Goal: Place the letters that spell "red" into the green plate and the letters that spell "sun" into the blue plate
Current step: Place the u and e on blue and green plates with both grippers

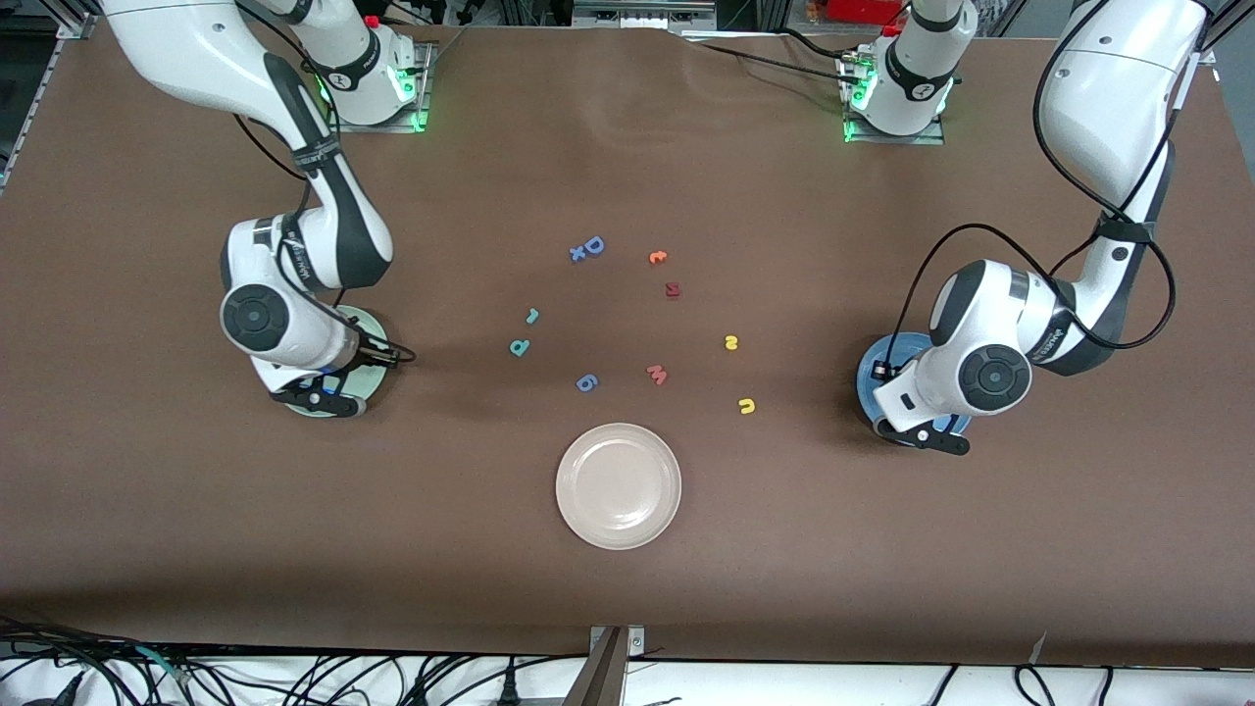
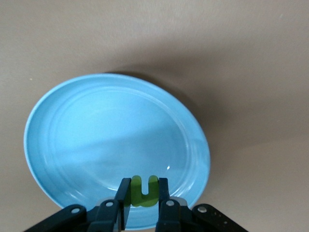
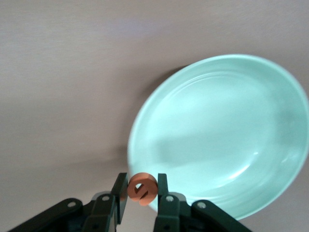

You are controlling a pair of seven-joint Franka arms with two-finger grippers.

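My left gripper (image 2: 144, 185) is shut on the green "n" (image 2: 144, 194) and holds it over the blue plate (image 2: 72, 121), which lies at the left arm's end of the table (image 1: 871, 365). My right gripper (image 3: 142, 181) is shut on the orange "e" (image 3: 142, 189), just above the rim of the green plate (image 3: 217, 135), at the right arm's end (image 1: 365, 322). On the table between the plates lie the teal "r" (image 1: 531, 315), teal "d" (image 1: 520, 346), yellow "s" (image 1: 730, 341) and yellow "u" (image 1: 747, 405).
A beige-white plate (image 1: 618, 485) lies nearest the front camera, mid-table. Other loose letters lie around the middle: a blue "D" (image 1: 588, 247), an orange curly one (image 1: 658, 257), a dark red one (image 1: 672, 289), a blue "6" (image 1: 586, 382) and a pink "m" (image 1: 657, 374).
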